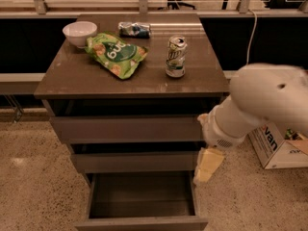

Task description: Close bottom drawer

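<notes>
At the very bottom of the view, nearest to you, the bottom drawer [142, 223] stood pulled well out, its plain flat front along the lower edge and its bare dark box showing nothing inside. Just beside its right wall, a little above the box, hung the pale yellow tool [208, 165] at the end of the white arm [255, 105], which came in from the right. You could not tell how far open the tool was, but it had hold of nothing. The tool sat behind the drawer's front panel, not before it, and did not appear to touch the drawer.

To close it well, you would probably bring the tool out past the front panel, lower it to mid-panel, and push straight inward along the runners. An off-centre push could skew the box.

Above, the middle drawer [134, 161] and the top drawer [126, 129] each stood slightly out. Farther back, the worktop [67, 78] carried a drinks can [176, 57], a green snack bag [116, 55], a white bowl [79, 33] and a silver-and-blue can lying on its side. A cardboard box [276, 147] lay on the floor to the right.
</notes>
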